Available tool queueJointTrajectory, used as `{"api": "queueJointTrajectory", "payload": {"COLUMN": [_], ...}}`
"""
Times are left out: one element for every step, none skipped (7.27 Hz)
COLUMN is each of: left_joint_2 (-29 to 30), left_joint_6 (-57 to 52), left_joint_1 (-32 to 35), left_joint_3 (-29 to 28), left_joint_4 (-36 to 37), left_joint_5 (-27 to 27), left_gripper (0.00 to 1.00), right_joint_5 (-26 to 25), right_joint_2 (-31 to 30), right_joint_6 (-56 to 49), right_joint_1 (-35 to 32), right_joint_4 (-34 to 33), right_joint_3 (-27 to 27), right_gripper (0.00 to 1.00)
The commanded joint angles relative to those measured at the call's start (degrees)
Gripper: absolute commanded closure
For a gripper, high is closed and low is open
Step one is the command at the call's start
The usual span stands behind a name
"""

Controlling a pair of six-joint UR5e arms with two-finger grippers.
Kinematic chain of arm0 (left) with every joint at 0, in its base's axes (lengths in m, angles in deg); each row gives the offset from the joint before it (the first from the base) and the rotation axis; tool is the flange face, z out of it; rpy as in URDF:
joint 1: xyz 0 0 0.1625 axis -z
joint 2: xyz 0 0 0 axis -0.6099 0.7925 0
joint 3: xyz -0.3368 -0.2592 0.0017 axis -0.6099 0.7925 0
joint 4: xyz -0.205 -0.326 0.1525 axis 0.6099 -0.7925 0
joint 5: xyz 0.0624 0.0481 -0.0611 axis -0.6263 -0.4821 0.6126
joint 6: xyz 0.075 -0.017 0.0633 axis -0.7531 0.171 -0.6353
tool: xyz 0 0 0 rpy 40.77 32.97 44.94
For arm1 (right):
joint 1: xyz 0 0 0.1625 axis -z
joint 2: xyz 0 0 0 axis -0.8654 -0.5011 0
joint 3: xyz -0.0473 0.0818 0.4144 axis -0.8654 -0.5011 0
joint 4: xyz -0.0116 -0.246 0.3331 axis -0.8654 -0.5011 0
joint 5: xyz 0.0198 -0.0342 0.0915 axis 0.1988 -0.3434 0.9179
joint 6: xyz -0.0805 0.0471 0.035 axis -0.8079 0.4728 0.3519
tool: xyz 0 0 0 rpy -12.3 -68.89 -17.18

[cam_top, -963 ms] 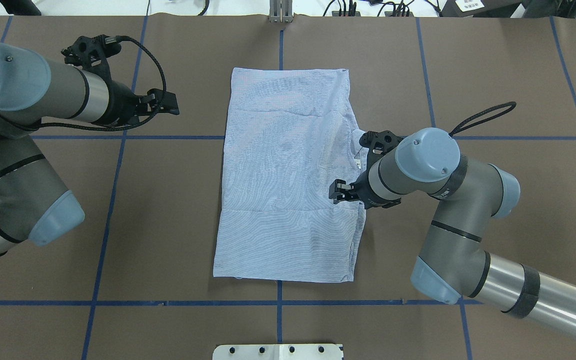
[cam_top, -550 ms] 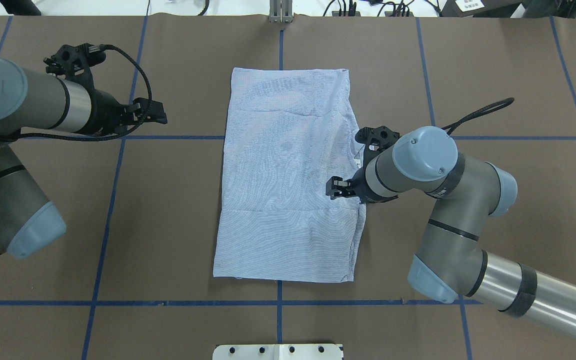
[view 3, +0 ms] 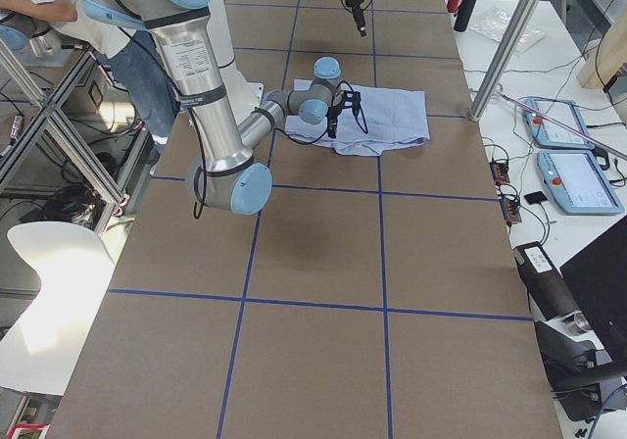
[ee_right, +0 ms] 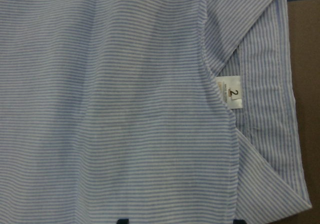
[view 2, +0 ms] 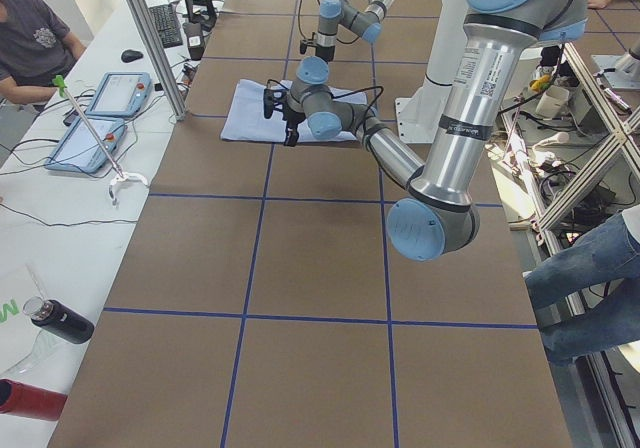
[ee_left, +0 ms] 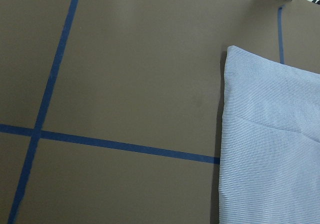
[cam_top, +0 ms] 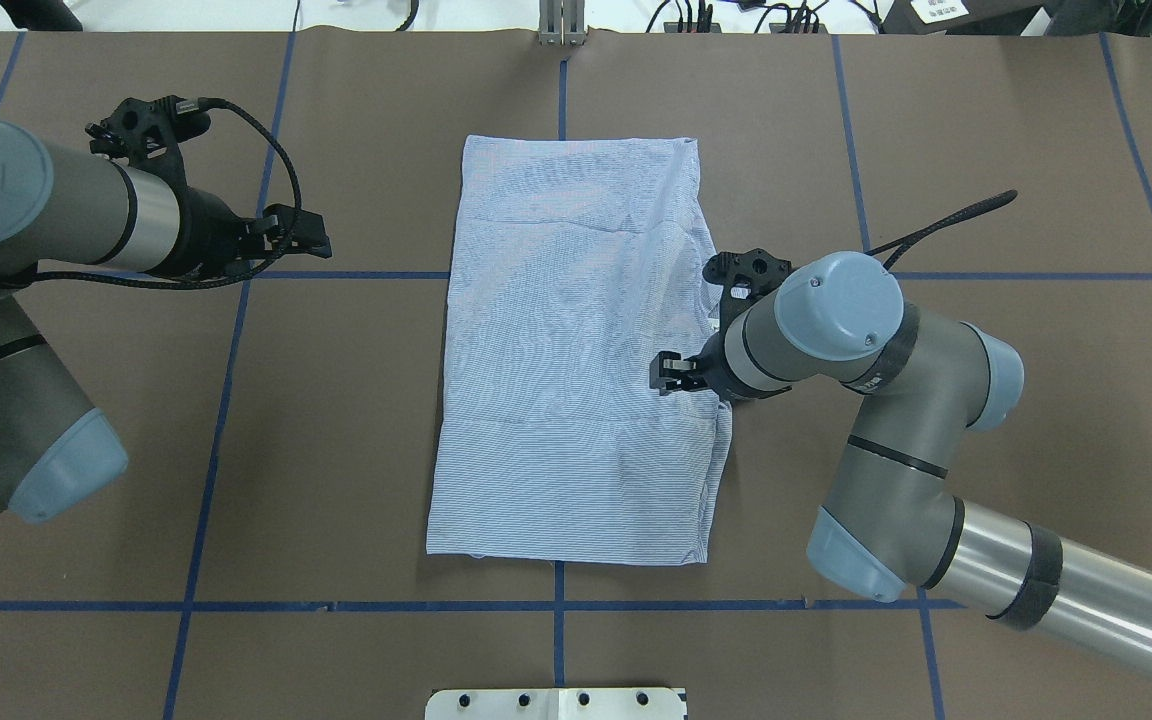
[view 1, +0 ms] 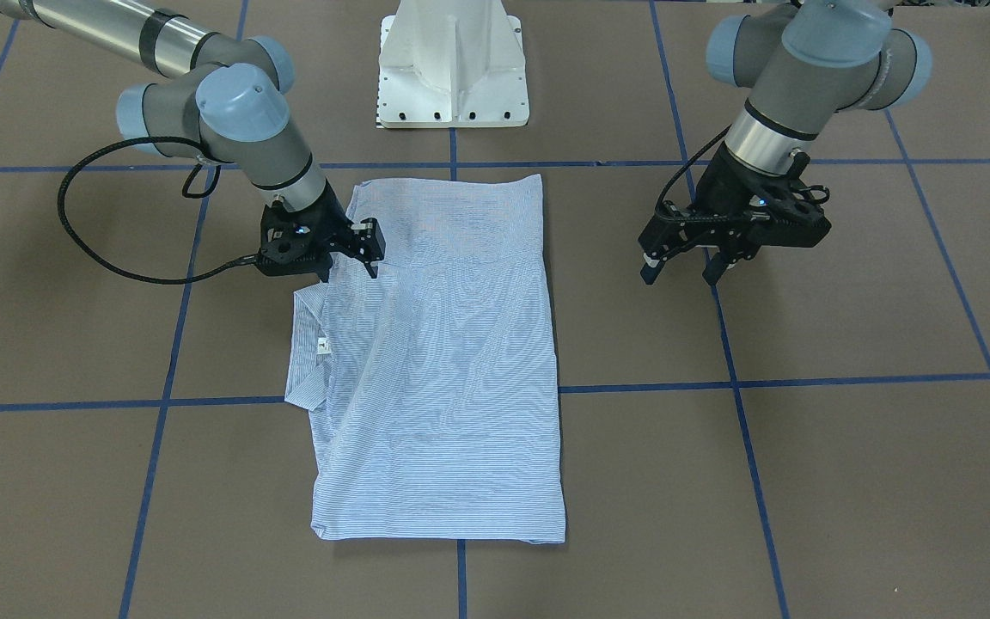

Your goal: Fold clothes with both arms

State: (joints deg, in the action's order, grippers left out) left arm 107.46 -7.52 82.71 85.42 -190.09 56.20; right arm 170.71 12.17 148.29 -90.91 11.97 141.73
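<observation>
Left gripper pulls back, away from the shirt, and slides a touch nearer the robot. Right gripper creeps further in over the shirt, and its cable loop flattens out.

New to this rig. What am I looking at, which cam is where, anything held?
Two grey tubular robot arms stand on a white pedestal at a brown table taped with blue lines. One camera faces the robot, one looks down from behind it, two sit at the table ends, and two ride the wrists. A light blue-and-white striped shirt lies folded into a flat rectangle, its collar with a small white label poking out on the robot's right. The right end effector is open above the shirt by that collar; the left end effector is open over bare table. Nothing is held.
</observation>
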Motion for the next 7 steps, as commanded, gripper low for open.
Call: {"api": "queueJointTrajectory", "payload": {"left_joint_2": [0.2,0.2,0.2,0.2,0.2,0.2,0.2], "left_joint_6": [-0.1,-0.1,-0.1,-0.1,0.0,0.0,0.0], "left_joint_1": [0.0,0.0,0.0,0.0,0.0,0.0,0.0], "left_joint_3": [-0.2,-0.5,-0.5,-0.5,-0.6,-0.6,-0.6], "left_joint_4": [0.0,0.0,0.0,0.0,0.0,0.0,0.0], "left_joint_5": [0.4,0.4,0.4,0.4,0.4,0.4,0.4], "left_gripper": [0.01,0.01,0.01,0.01,0.01,0.01,0.01], "right_joint_5": [-0.1,0.0,0.0,0.0,0.0,0.0,0.0], "right_joint_2": [0.0,0.0,0.0,0.0,0.0,0.0,-0.1], "right_joint_6": [-0.7,-0.7,-0.7,-0.7,-0.7,-0.7,-0.7], "right_joint_1": [-0.2,-0.2,-0.3,-0.3,-0.3,-0.5,-0.5], "right_joint_4": [-0.1,-0.1,-0.1,-0.1,-0.2,-0.2,-0.2], "right_joint_3": [-1.7,-1.7,-1.7,-1.7,-1.7,-1.7,-1.7], "right_gripper": [0.25,0.30,0.41,0.59,0.89,1.00,1.00]}}
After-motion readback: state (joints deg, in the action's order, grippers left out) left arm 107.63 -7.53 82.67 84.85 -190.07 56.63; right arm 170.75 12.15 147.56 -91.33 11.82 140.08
